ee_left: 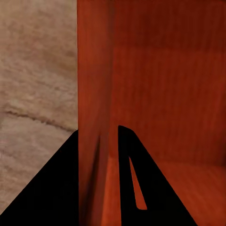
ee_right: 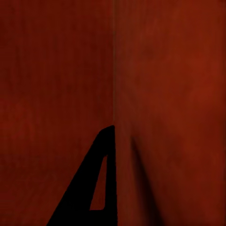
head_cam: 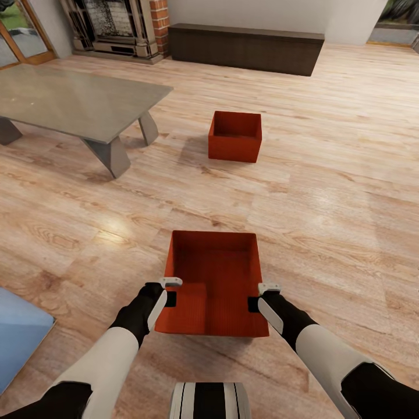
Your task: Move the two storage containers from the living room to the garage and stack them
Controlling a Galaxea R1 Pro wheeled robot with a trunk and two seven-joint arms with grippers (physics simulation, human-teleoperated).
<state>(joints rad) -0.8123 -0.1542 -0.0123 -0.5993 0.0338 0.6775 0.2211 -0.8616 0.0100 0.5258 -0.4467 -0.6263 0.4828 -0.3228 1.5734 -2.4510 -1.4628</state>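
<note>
Step in hand: pickup in the living room. Left tool (head_cam: 169,291) and right tool (head_cam: 259,295) each pinch a side wall of the near container (head_cam: 214,291). The far container (head_cam: 235,136) sits on the plank floor (head_cam: 326,192) beyond. Next: a level lift, both arms together.

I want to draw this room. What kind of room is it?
Most likely a living room: it has light wood-plank flooring, a low grey table, a brick fireplace and a long dark cabinet by the wall.
</note>
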